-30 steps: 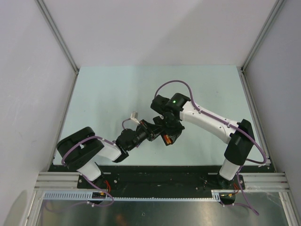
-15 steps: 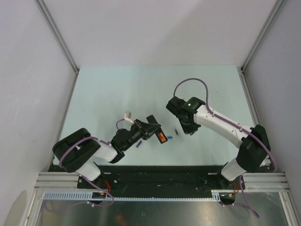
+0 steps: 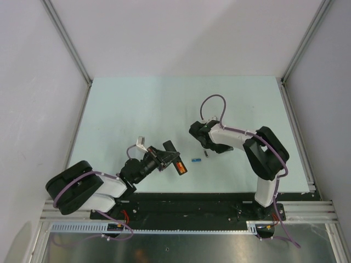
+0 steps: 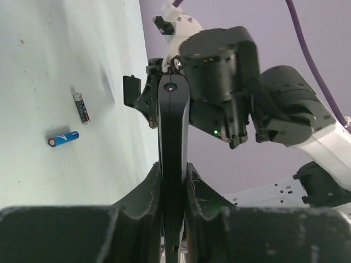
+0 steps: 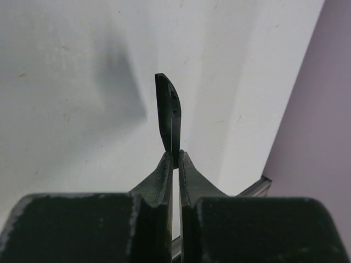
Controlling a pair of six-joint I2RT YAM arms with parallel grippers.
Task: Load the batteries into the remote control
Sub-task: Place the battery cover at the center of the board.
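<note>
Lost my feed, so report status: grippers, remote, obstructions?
Left gripper shut on remote control, orange batteries in it. Right gripper shut on thin black piece. Blue battery, dark grey battery loose on table between arms.

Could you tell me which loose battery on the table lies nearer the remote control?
The blue battery; the dark grey battery lies beyond it, farther from the remote control.

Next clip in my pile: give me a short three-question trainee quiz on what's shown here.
1. True or false: the left pincer is shut on the remote control.
2. Fill in: near the blue battery on the table lies a ___ battery.
3. The right pincer grips: A) a battery, B) a thin black plate, C) nothing?
Key: 1 true; 2 dark grey battery; 3 B.
</note>
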